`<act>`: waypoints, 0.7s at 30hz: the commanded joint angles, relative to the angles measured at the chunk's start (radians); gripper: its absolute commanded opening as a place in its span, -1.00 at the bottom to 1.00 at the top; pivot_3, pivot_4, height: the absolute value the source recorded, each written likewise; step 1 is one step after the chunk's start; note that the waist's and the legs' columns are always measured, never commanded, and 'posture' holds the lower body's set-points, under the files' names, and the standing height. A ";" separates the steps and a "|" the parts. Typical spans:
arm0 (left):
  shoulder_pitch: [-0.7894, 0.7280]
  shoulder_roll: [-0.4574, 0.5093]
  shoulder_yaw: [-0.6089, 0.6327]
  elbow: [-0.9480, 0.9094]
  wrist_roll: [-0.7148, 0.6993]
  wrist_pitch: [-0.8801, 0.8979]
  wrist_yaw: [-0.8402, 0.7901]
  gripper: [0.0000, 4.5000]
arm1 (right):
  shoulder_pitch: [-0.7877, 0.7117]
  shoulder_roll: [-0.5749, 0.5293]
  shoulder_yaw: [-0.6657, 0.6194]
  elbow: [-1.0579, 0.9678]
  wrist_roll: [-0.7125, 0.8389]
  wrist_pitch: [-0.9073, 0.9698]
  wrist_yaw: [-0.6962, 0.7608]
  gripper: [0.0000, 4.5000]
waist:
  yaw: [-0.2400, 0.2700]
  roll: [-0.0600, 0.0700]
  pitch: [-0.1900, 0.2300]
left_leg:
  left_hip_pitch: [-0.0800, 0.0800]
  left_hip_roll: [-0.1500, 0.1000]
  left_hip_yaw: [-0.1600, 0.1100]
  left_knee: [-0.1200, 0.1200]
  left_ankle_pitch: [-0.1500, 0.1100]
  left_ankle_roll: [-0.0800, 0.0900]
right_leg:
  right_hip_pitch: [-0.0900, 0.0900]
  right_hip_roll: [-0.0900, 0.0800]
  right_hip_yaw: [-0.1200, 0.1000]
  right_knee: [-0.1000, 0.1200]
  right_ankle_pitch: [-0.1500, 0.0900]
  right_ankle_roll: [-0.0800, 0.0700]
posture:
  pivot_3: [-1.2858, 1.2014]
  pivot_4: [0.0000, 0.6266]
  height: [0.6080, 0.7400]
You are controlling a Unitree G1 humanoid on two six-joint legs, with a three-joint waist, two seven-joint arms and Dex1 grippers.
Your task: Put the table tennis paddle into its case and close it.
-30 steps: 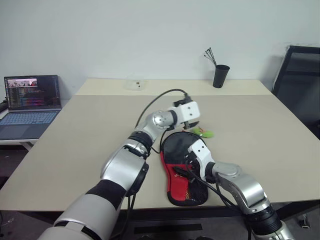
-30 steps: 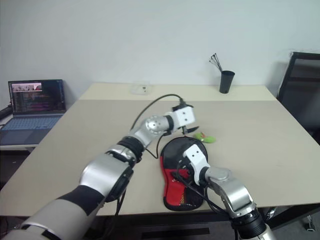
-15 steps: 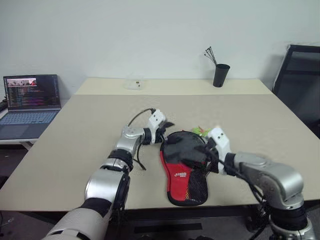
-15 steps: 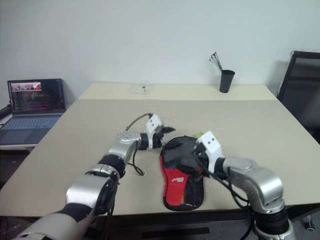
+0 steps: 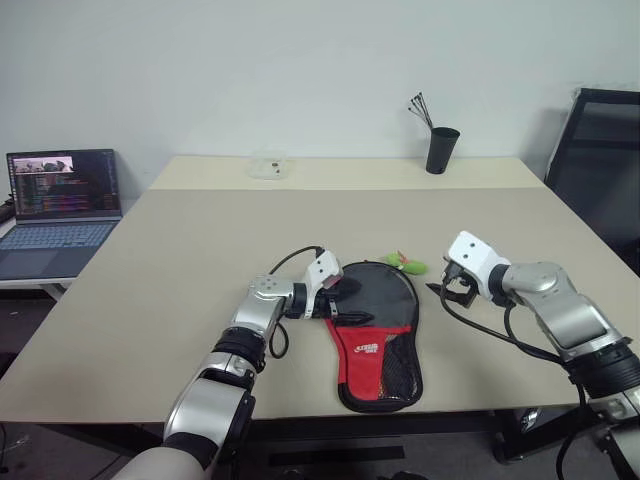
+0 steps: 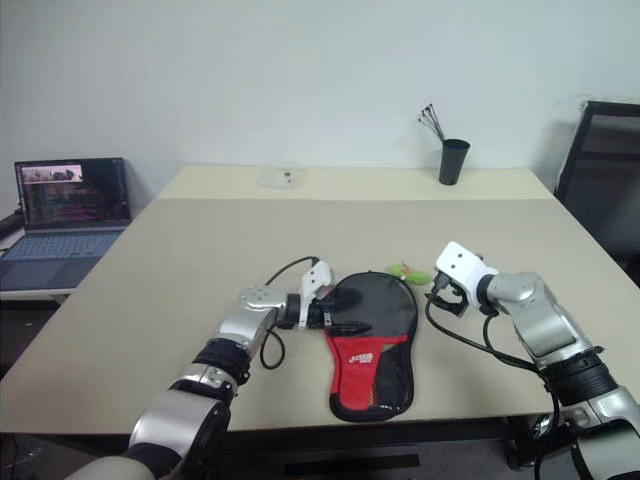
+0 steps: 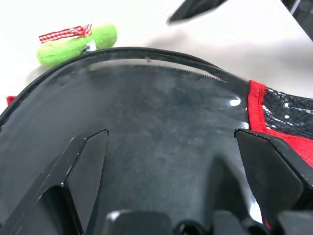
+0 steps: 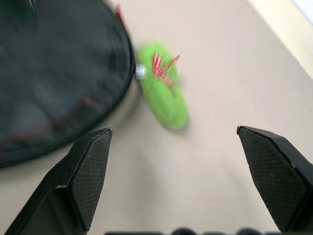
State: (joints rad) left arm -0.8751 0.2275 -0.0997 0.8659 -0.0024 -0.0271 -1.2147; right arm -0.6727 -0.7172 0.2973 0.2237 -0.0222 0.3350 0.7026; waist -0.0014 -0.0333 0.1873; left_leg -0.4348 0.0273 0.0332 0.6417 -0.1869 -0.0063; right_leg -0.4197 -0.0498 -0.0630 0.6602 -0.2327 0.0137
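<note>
Item: your black-and-red paddle-shaped fabric case (image 5: 372, 325) is lying flat at the near middle of the beige table (image 5: 200, 250). Your left gripper (image 5: 345, 300) is resting, fingers spread, at the case's left edge, gripping nothing. Your right gripper (image 5: 447, 286) is hovering to its right, fingers apart, empty. A small green plush toy (image 8: 163, 91) is lying just beyond the case.

Laptop (image 5: 62, 205) (screen lit), black cup (image 5: 441, 151), green toy (image 5: 409, 264), perhaps chair (image 5: 598, 160).
</note>
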 commanded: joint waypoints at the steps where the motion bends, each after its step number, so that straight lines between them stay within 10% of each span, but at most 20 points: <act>1: -0.001 -0.014 -0.014 -0.065 -0.031 0.019 -0.020 0.99 | -0.077 0.053 0.027 0.146 -0.081 -0.173 -0.012 1.00 | 0.000 0.000 0.000 | 0.000 0.000 0.000 0.000 0.000 0.000 | 0.000 0.000 0.000 0.000 0.000 0.000 | 0.03 -0.52 1.00; 16: 0.050 0.032 -0.046 -0.180 -0.054 0.092 -0.046 0.99 | -0.284 0.254 0.014 0.686 -0.218 -0.451 -0.110 1.00 | -0.006 0.001 0.000 | 0.002 0.001 0.000 0.001 0.000 0.000 | 0.000 0.001 0.002 0.003 0.000 0.000 | 0.03 -0.52 1.00; 21: 0.021 0.031 -0.038 -0.151 -0.060 0.085 -0.027 1.00 | -0.310 0.297 -0.004 0.752 -0.218 -0.454 -0.096 0.42 | -0.010 0.001 0.000 | 0.003 0.002 0.000 0.001 0.000 0.000 | 0.000 0.002 0.003 0.004 0.000 0.000 | 0.03 -0.52 1.00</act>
State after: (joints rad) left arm -0.8236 0.2594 -0.1457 0.7295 -0.0395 0.0654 -1.2487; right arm -0.9618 -0.4258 0.3058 0.9670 -0.2467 -0.1057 0.6054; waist -0.0114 -0.0326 0.1874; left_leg -0.4321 0.0290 0.0330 0.6425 -0.1867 -0.0062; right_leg -0.4194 -0.0481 -0.0595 0.6643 -0.2324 0.0135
